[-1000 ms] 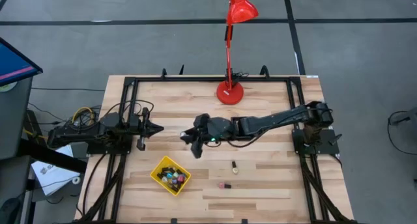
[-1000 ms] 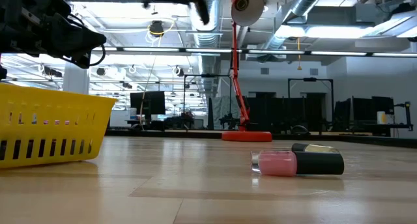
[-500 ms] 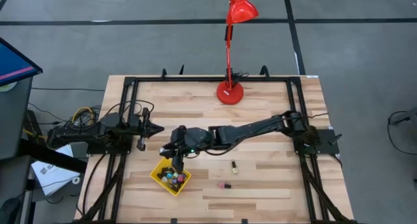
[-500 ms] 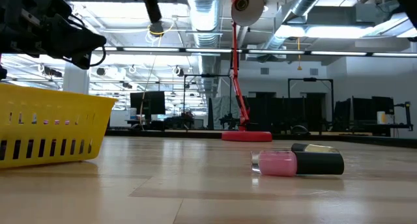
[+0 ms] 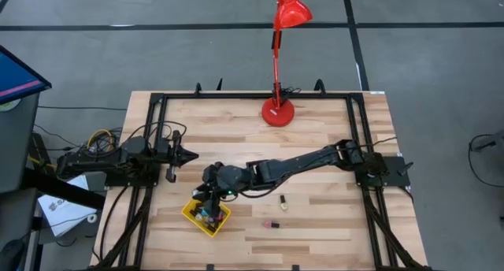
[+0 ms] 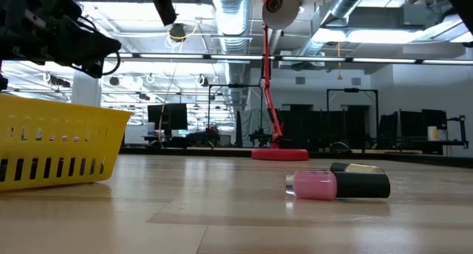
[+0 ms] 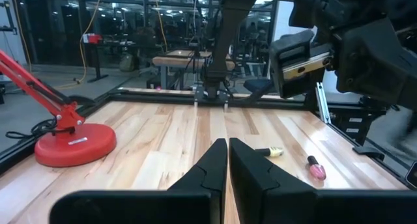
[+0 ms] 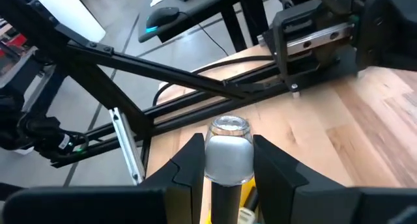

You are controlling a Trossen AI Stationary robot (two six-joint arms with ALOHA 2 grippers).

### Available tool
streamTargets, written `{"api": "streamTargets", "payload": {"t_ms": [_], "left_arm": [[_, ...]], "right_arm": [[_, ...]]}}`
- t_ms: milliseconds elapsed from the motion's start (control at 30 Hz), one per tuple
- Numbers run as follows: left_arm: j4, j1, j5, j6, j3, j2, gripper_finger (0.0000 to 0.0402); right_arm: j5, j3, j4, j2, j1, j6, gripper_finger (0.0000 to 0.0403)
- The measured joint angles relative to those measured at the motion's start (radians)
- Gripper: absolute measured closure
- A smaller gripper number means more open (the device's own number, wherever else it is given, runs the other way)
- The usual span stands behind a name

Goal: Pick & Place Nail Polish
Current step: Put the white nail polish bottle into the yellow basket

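Nail polish bottle [image 8: 228,152] in right pincer [image 5: 209,206] above yellow tray [image 5: 194,213] — red lamp [image 5: 278,111] behind.

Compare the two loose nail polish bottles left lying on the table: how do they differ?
The pink bottle has pink glass and a black cap; the other bottle looks yellowish with a dark end. The pink bottle lies nearer the table's front edge, lengthwise across the table; the other bottle lies farther back, turned crosswise to it. Both lie on their sides, outside the yellow basket.
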Motion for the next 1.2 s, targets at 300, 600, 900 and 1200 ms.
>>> {"api": "streamTargets", "payload": {"t_ms": [300, 600, 900, 1200], "left_arm": [[0.006, 0.0, -0.004, 0.0, 0.0, 0.0, 0.0389], [0.007, 0.0, -0.004, 0.0, 0.0, 0.0, 0.0389], [0.008, 0.0, -0.003, 0.0, 0.0, 0.0, 0.0389], [0.016, 0.0, -0.003, 0.0, 0.0, 0.019, 0.0389]], "right_arm": [[0.0, -0.023, -0.033, -0.001, 0.007, -0.008, 0.0313], [-0.006, -0.046, -0.059, 0.0, 0.011, -0.056, 0.0313], [-0.034, -0.041, -0.03, 0.069, 0.018, -0.072, 0.0313], [-0.047, -0.045, -0.06, 0.065, 0.009, -0.09, 0.0313]]}}
